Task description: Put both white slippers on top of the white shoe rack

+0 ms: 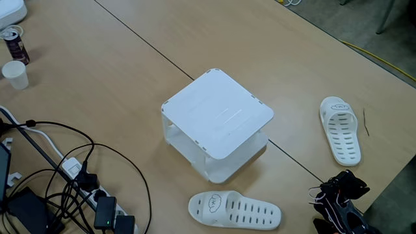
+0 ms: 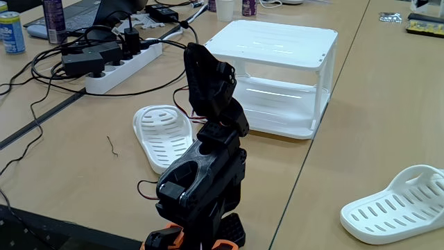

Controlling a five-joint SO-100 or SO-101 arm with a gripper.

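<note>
The white shoe rack (image 1: 218,120) (image 2: 274,43) stands mid-table, and its square top shelf is bare. One white slipper (image 1: 234,210) (image 2: 163,135) with a cloud-face drawing lies flat on the table in front of the rack; in a fixed view the arm partly covers it. The other white slipper (image 1: 340,129) (image 2: 402,205) lies on the table to the right of the rack. My black arm is folded up at the table's near corner, with the gripper (image 1: 338,190) (image 2: 210,73) apart from both slippers and holding nothing. Its jaws are not distinct.
A power strip (image 1: 97,201) (image 2: 118,66) with tangled black cables lies on the left. A paper cup (image 1: 14,73) and a can (image 1: 14,44) stand at the far left. A blue can (image 2: 10,31) stands by the cables. The table edge (image 1: 390,188) runs close to the arm.
</note>
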